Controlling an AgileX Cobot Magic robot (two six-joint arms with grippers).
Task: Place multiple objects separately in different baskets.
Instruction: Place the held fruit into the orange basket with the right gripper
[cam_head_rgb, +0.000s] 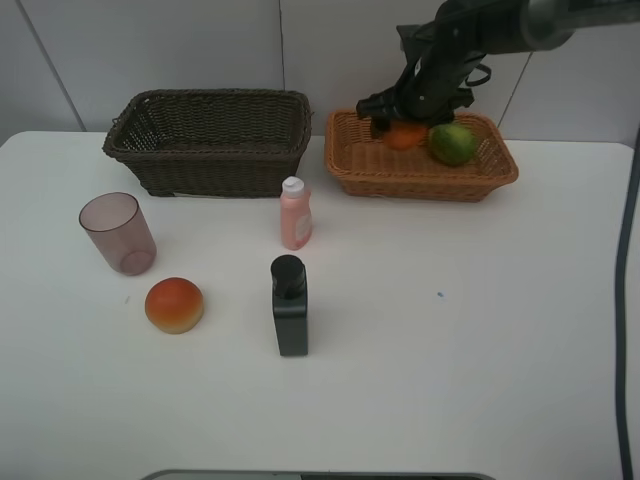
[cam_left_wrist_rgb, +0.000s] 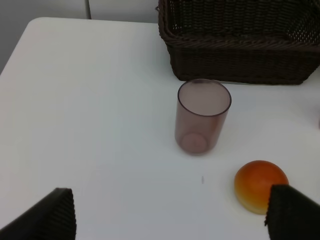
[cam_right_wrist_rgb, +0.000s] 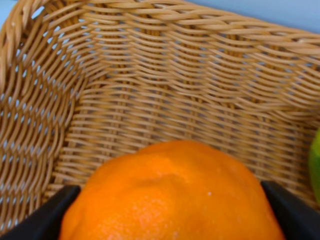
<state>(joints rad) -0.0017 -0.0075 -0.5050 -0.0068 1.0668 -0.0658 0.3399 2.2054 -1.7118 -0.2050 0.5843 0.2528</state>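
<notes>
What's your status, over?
Right end effector shut on orange, inside tan basket. Left end effector open, above table near cup. Lime already in tan basket. Nothing blocking.

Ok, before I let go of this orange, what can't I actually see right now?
- Under the orange: in the right wrist view, the fruit itself hides the tan basket floor; in the high view, the fruit covers it too.
- Lime: in the right wrist view, cut off at the edge.
- Dark basket floor: in the high view, its front wall hides part of it.
</notes>
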